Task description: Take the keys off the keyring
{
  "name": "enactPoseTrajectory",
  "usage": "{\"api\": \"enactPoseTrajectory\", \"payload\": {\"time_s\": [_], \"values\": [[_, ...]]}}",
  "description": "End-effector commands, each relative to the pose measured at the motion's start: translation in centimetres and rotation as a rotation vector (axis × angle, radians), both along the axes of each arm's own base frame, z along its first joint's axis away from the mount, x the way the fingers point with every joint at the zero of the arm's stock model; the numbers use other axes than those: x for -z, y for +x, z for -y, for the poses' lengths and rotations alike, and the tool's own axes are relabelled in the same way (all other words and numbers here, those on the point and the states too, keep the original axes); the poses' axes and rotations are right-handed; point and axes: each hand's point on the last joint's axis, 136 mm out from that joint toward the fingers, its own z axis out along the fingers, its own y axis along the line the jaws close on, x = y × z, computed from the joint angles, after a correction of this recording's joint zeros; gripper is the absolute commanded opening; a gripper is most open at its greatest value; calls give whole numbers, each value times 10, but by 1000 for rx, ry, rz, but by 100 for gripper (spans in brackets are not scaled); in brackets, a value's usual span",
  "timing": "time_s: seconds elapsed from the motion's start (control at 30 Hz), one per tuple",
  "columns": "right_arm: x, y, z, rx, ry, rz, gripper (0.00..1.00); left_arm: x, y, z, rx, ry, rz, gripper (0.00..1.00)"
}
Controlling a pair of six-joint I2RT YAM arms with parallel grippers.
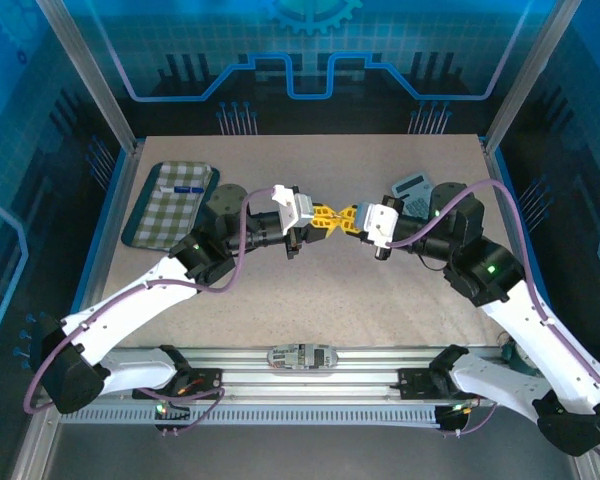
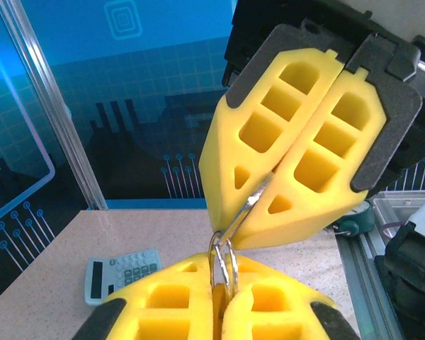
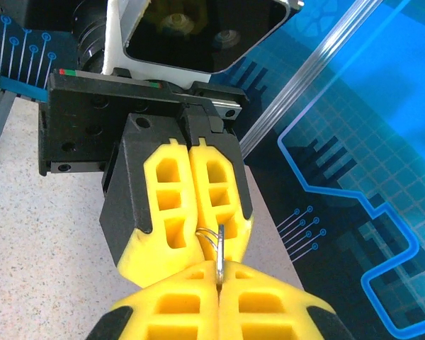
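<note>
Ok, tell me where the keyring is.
From above, the grippers meet tip to tip over the middle of the table; the keyring is there, pinched by the left gripper, its key by the right gripper.

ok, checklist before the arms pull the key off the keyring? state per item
1. Left gripper shut on the keyring: ok.
2. Right gripper shut on the thin silver piece, apparently the key: ok.
3. Key free of the keyring: not ok, the two are linked where the fingers meet.
4. How far the key sits along the ring's coil: cannot tell, the fingers hide it.
5. Both held above the table, away from the calculator: ok.
</note>
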Motion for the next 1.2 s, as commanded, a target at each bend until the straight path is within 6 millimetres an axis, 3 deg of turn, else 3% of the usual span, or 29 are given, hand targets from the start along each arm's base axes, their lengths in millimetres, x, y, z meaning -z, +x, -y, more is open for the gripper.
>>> {"api": "enactPoseTrajectory", "payload": {"time_s": [0.0, 0.67, 0.8, 1.17], "values": [[37, -56, -21, -261, -88, -146, 0, -53, 31, -23, -185, -119, 83, 0], [46, -74, -30, -359, -148, -197, 0, -52, 30, -27, -180, -133, 70, 0], [62, -77, -32, -363, -255, -191, 0, -54, 29, -26, -166, -133, 63, 0], [66, -73, -41, -354, -306, -104, 0, -53, 29, -26, -151, -140, 48, 0]]}}
